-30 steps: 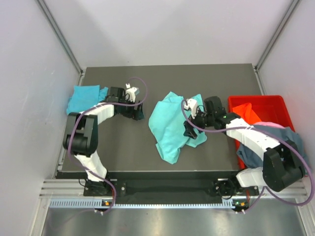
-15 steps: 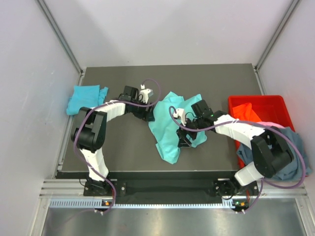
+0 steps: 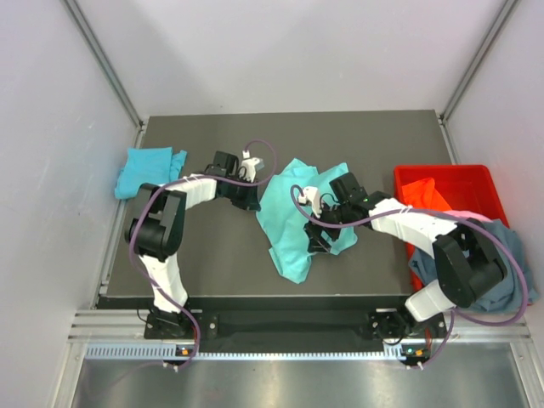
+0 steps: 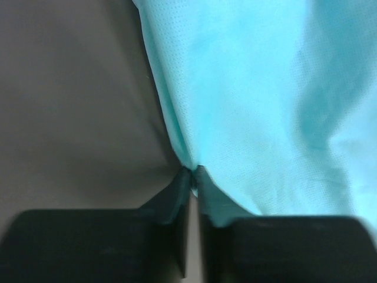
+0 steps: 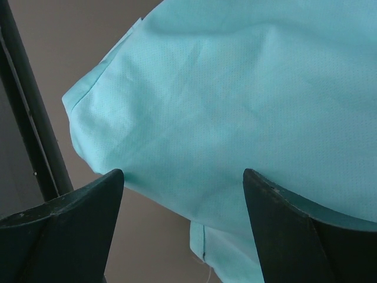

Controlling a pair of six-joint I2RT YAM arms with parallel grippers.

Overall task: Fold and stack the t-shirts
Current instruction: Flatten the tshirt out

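The left gripper (image 4: 193, 172) has its two dark fingers (image 4: 171, 200) drawn together with only a slit between them. Their tips nip the edge of the mint-teal t-shirt (image 4: 265, 106) — a fold of the cloth lies over the right finger, while the dark table (image 4: 70, 118) shows bare beside the left one. Ahead of the tips and off to their right, the shirt spreads away and fills the view. The right gripper (image 5: 182, 174) stands wide apart with nothing between its fingers. The same mint-teal cloth lies rumpled just beyond the gap, a hemmed corner jutting out past the left finger. From above, the two grippers sit on opposite sides of this one shirt, the left at its left edge and the right over its right half, so the shirt is a crumpled heap between them in the middle of the table. Farther out past the left gripper, near the table's left edge, lies the cyan-blue t-shirt (image 3: 146, 170), folded into a small flat square. Out beyond the right arm stands the red plastic crate (image 3: 459, 174) with an orange cloth (image 3: 419, 194) inside — the slate grey-blue t-shirt (image 3: 508, 240) hangs over its near rim, partly hidden by that arm.
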